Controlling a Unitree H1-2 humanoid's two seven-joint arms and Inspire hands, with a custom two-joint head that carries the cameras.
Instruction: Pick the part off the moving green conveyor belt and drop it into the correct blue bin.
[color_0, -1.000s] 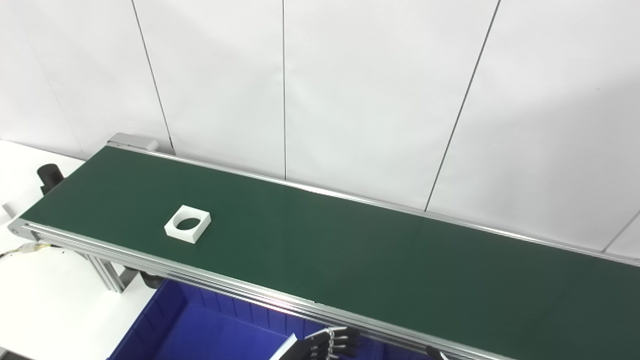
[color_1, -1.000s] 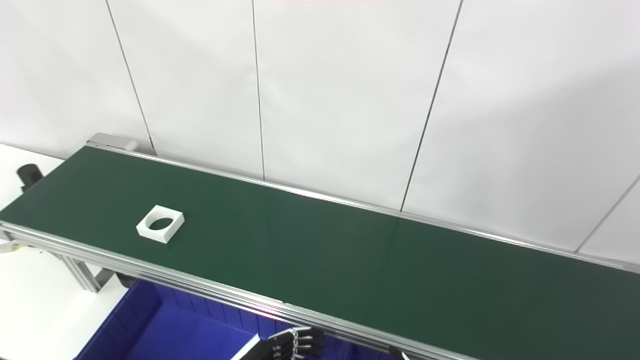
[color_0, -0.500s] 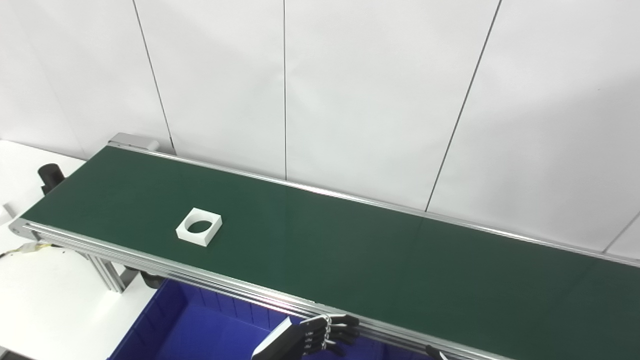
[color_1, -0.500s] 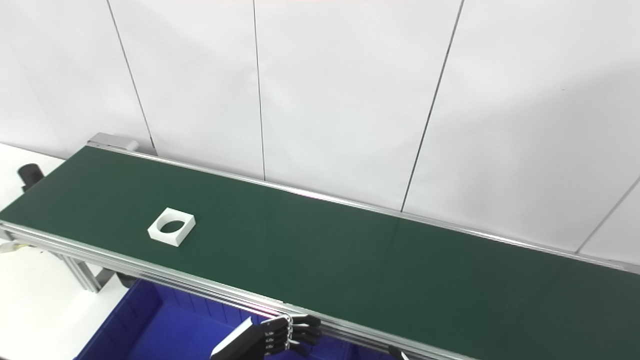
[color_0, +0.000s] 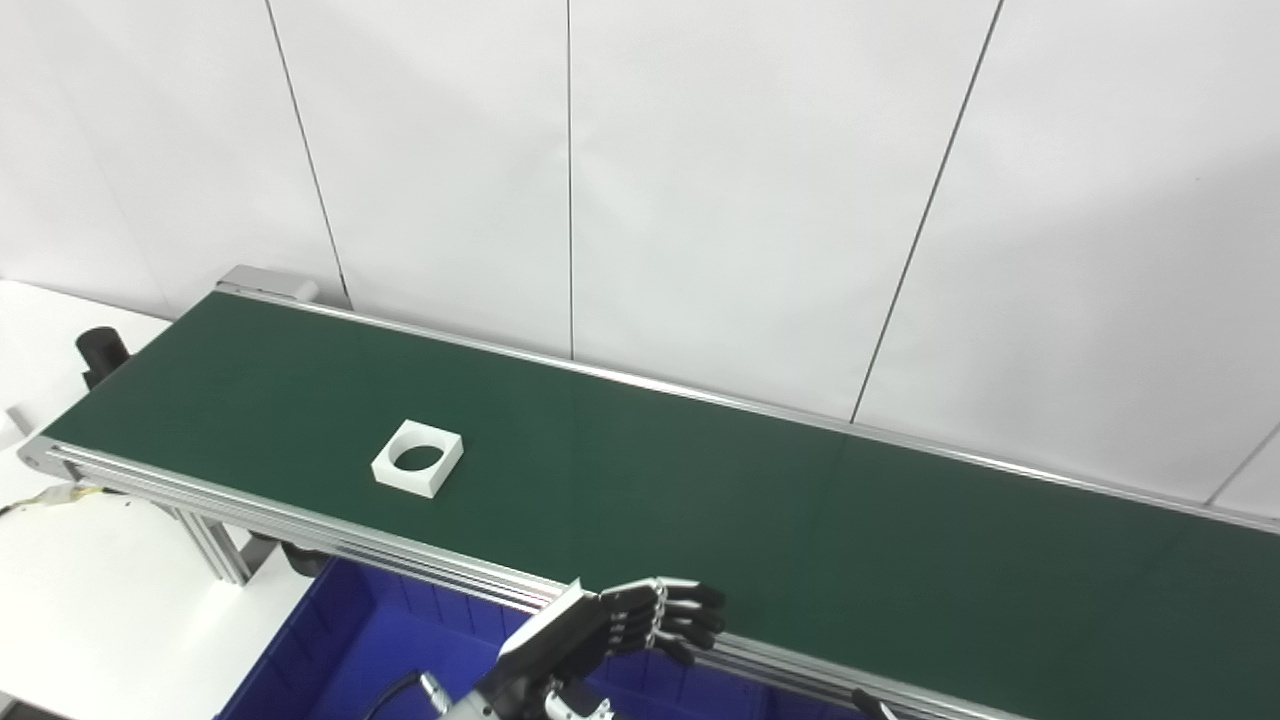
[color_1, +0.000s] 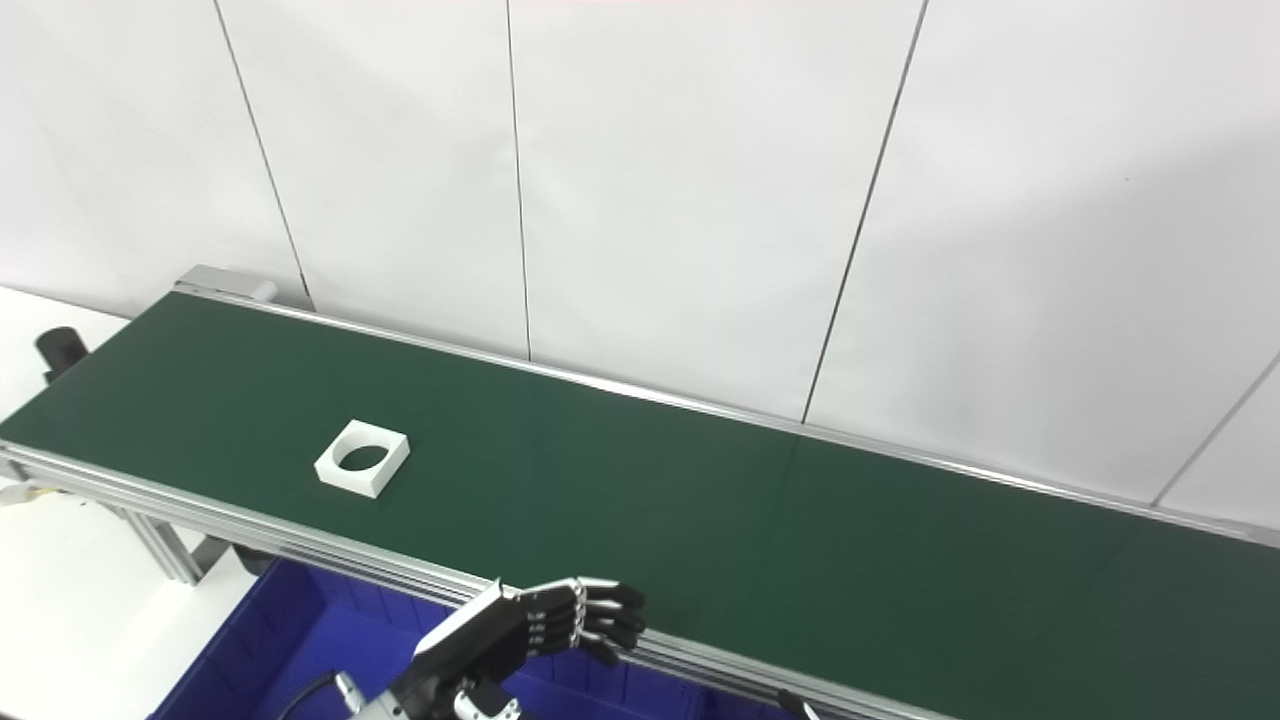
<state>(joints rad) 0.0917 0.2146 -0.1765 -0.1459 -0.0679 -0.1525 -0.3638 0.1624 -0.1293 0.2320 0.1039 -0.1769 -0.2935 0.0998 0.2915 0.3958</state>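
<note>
Nearest, the left hand (color_0: 610, 630) is hovering over the blue bin (color_0: 330, 650) at the conveyor belt (color_0: 700, 510)'s near rail, fingers extended and apart, holding nothing. The right hand is barely showing; its state is unclear. Farther, toward the belt's left end, the white square part (color_0: 418, 458) is lying ungrasped. Approach step: the reach must probably meet the travelling part.

A long dark green conveyor belt (color_0: 700, 500) with silver aluminium side rails runs from far left to near right. One white square plastic part with a round hole (color_0: 418, 458) lies flat on it, near its left end.
</note>
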